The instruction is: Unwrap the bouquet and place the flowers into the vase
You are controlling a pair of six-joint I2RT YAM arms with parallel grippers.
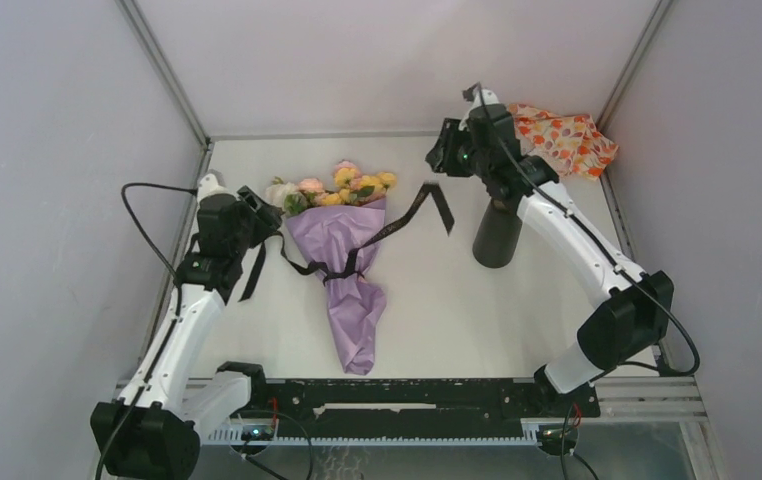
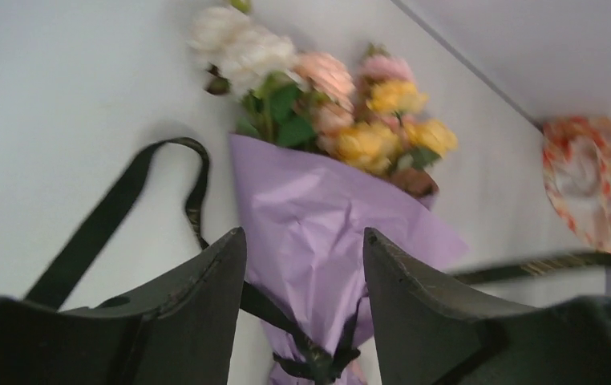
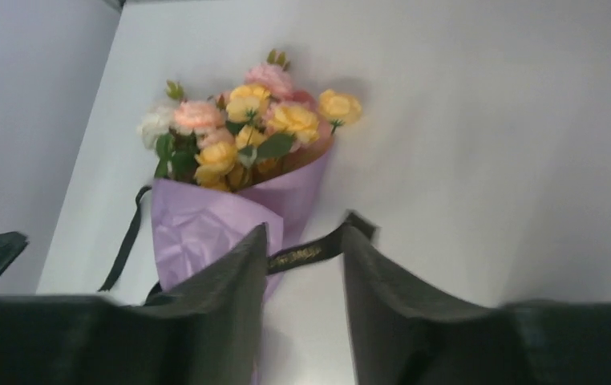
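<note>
The bouquet (image 1: 357, 310) is laid on the tabletop (image 1: 427, 310) left of centre, with the flowers (image 1: 332, 187) pointed toward the back wall and the wrapped stems toward the arm bases. The vase (image 1: 497, 235) is stood upright well to its right, and the cloth bundle (image 1: 562, 138) is set behind the vase in the far right corner. The ribbon (image 1: 397, 225) is tied round the wrapping, one tail trailed left toward the left tool (image 1: 265, 215), the other stretched right toward the vase.
</note>
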